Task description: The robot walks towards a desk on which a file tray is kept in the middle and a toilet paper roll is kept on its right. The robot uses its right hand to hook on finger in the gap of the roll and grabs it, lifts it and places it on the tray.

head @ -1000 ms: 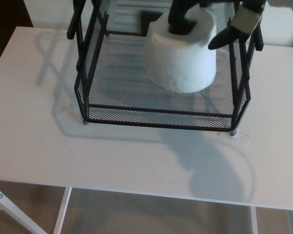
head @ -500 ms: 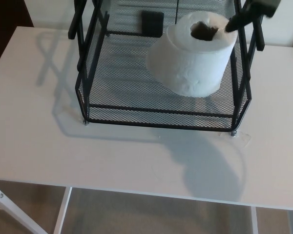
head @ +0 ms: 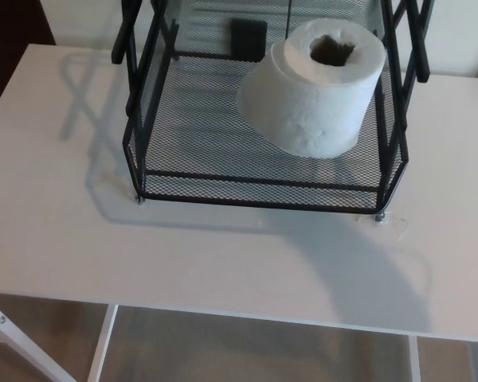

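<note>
1. White toilet paper roll (head: 315,103) stands on its flat end inside the black wire-mesh file tray (head: 259,199), core up, apparently as a hooked finger would leave it.
2. Neither robot hand shows; its state cannot be told.

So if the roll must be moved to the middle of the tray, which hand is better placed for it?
Probably the right: the toilet paper roll stands upright in the right half of the file tray. Neither hand is in view now.

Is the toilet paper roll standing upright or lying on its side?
Upright: the roll has its core hole facing up, base on the tray mesh.
</note>
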Robot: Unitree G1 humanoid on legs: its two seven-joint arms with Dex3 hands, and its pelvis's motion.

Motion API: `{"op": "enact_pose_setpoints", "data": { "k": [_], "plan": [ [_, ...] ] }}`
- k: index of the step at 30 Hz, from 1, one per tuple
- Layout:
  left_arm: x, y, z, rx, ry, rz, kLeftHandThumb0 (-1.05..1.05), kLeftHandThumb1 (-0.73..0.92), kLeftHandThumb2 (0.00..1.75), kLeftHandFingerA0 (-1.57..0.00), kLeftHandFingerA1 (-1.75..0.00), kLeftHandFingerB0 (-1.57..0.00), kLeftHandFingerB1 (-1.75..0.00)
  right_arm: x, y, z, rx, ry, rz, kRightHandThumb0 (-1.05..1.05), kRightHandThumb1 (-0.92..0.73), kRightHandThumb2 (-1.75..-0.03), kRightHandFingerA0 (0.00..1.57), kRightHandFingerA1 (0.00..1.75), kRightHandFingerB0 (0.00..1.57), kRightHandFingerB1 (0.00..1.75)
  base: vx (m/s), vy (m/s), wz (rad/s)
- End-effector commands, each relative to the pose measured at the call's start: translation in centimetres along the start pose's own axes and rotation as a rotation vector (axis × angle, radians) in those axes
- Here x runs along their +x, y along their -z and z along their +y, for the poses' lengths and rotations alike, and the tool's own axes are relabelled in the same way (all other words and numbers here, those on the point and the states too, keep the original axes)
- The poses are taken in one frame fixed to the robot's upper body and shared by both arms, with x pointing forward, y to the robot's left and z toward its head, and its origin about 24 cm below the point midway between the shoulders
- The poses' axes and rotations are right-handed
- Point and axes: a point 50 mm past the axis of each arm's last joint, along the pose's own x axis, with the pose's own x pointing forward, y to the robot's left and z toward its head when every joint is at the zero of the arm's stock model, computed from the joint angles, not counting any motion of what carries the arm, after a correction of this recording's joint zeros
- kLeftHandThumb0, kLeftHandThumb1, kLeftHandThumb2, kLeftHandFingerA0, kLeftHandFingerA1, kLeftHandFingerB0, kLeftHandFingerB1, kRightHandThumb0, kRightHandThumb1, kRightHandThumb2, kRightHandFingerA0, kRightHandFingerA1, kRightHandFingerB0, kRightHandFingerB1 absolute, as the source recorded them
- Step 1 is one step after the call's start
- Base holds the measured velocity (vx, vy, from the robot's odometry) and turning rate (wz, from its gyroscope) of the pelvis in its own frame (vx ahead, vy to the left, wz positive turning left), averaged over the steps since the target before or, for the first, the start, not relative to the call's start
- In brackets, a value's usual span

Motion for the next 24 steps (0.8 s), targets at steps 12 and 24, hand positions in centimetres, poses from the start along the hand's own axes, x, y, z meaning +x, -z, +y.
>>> {"op": "enact_pose_setpoints", "data": {
  "k": [12, 24],
  "plan": [
    [-0.3, -0.9, 1.0, 0.000, -0.027, -0.040, -0.69, 0.92, 0.70, -0.44, -0.41, -0.27, -0.34, -24.4, 16.9, 17.7, 0.493, 0.680, 0.822, -0.64, -0.64, -0.60, 0.20, 0.59, 0.27, 0.40, 0.00, 0.000, 0.00],
    [-0.2, -1.3, 1.0, 0.039, -0.022, -0.041, -0.71, 0.91, 0.72, -0.43, -0.41, -0.27, -0.35, -26.1, 17.1, 35.7, 0.671, 0.487, 1.244, -0.74, -0.86, -0.66, 0.28, 0.63, 0.20, 0.40, 0.00, 0.000, 0.00]
  ]
}}
